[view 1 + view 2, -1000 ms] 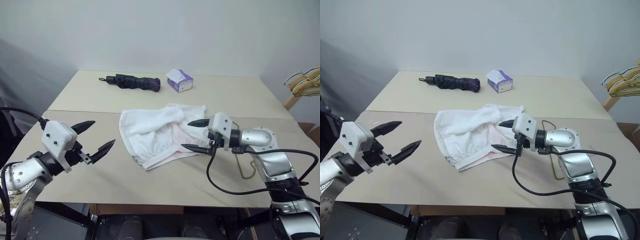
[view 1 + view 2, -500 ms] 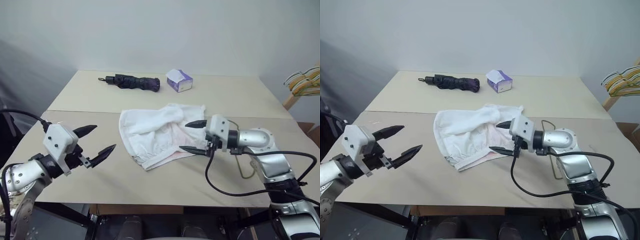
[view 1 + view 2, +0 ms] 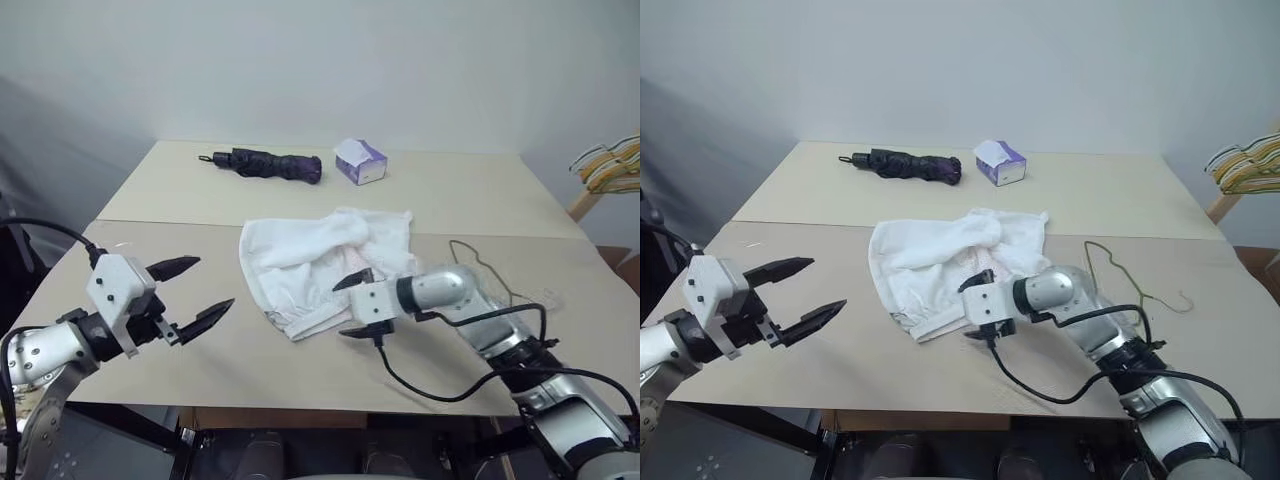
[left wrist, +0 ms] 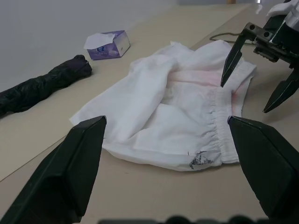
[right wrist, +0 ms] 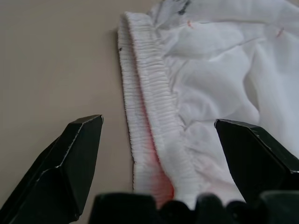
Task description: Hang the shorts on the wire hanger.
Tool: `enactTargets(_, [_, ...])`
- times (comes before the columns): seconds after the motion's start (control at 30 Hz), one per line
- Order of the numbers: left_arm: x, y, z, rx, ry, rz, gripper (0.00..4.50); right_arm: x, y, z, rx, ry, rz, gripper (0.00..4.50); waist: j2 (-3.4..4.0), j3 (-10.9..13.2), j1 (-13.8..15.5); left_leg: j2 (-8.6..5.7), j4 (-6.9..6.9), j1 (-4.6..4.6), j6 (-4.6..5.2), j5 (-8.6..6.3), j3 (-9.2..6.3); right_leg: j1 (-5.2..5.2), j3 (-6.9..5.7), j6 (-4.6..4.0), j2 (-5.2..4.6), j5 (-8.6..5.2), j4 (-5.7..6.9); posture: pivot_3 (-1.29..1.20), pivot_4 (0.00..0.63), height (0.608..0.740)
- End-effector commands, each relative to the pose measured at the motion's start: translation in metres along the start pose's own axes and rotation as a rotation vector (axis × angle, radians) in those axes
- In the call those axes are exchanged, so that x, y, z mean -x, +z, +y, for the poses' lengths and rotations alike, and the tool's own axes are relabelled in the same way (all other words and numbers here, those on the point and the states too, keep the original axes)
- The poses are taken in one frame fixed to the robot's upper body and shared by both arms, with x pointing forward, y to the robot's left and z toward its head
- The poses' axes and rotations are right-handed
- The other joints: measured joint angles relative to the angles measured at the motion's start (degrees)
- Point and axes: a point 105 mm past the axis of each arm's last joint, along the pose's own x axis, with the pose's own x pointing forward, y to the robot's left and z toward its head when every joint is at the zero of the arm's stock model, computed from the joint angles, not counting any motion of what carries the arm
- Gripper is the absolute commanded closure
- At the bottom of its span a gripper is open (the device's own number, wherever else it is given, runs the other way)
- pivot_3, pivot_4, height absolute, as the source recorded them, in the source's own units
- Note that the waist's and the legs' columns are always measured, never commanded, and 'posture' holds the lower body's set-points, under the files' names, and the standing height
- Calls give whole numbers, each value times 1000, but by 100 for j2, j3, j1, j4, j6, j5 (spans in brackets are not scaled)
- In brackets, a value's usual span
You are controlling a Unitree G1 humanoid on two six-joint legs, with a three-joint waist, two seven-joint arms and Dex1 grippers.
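we see the shorts [image 3: 320,265] lying crumpled near the middle of the counter [image 3: 450,195]. our right tool [image 3: 352,304] is at their gathered waistband edge, its two fingers spread wide with the band between them, nothing gripped. our left tool [image 3: 192,293] hangs open and empty, well apart to the left. the wire hanger [image 3: 1130,275] lies flat just right of the shorts.

Pale beige worktop [image 3: 480,195] made of two boards with a seam between them, plain white wall [image 3: 320,60] behind, grey shadow at the left, soft even light
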Motion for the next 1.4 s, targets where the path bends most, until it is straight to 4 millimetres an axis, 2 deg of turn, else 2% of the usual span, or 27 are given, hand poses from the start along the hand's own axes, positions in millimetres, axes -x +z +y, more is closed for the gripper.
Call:
enactTargets(0.03, [-2,12,0,-44,-16,-34,0,-9,-2,-11,100,-47,77,37,0,0,2,-1,0,0,0,0,0,0,0,0,0,0,2,229,0,740])
enactTargets(0.17, [0,11,-1,-47,-20,-29,0,-23,-4,-12,112,-49,112,37,-7,-5,14,1,0,10,-5,-1,0,0,-3,-2,1,1,4,267,0,740])
enactTargets(0.27, [0,12,-1,-55,-17,-26,0,-29,-6,-11,105,-37,128,622,-10,-7,31,3,0,21,-7,-1,-2,-1,-6,-2,2,1,7,298,0,740])
enactTargets(0.63, [10,9,-3,-32,-6,-4,0,-27,-16,-5,42,29,120,4467,-14,-11,260,12,0,28,-13,-4,-2,-1,-19,7,-2,-5,8,299,10,740])
enactTargets(0.73, [9,8,-4,-23,-9,-2,0,-22,-14,-5,34,21,96,4491,-9,-7,282,15,0,22,-18,-7,-2,-8,-21,16,-3,-12,5,281,14,740])
enactTargets(0.87, [6,9,-5,-18,-27,-7,0,-5,-6,-7,47,9,21,4491,-3,-3,296,16,-1,7,-20,-9,-2,-19,-27,14,-6,-13,4,257,20,740])
enactTargets(1.07, [-1,10,-5,-20,-70,-16,0,39,-8,1,152,159,-25,4491,10,7,271,15,-1,-6,-19,-8,-2,-27,-29,11,-5,-16,-2,214,11,740])
enactTargets(1.27, [-12,10,-8,-16,-126,-31,0,90,-39,4,267,345,146,4491,24,20,141,14,0,-3,-16,-6,-2,-19,-31,20,-2,-24,-4,134,29,740])
enactTargets(1.4, [-16,7,-11,-10,-164,-26,0,109,-65,-8,299,320,293,4491,27,38,-39,14,-1,3,-15,-5,-3,-10,-31,16,-4,-29,-7,103,33,740])
